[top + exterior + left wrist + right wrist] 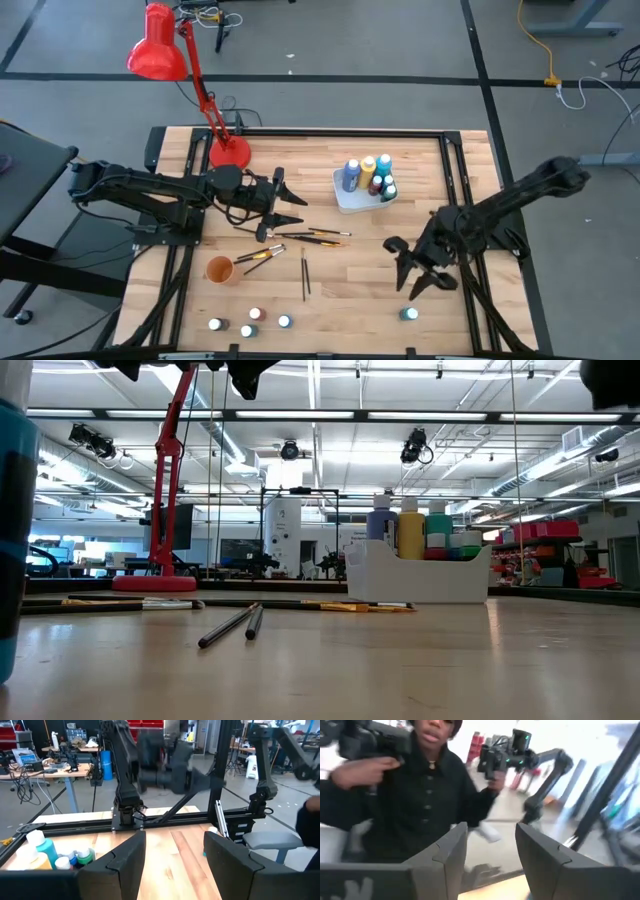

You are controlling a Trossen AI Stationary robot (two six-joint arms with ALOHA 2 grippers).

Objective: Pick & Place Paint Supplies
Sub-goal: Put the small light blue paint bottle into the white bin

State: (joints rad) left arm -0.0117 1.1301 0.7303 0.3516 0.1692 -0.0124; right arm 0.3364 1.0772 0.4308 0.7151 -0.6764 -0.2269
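the right gripper (412, 279) hangs spread above the stray teal bottle (409, 314), likely lining up a grab, while the left gripper (290, 205) waits open over the brushes (312, 234).

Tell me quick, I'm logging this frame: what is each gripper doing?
Left gripper: open, empty, above the table beside the paintbrushes.
Right gripper: open, empty, near the lone teal bottle.

Both arms are dark, jointed and slender, each ending in a gripper, the left gripper (289, 205) and right gripper (412, 271), with two angular black fingers.
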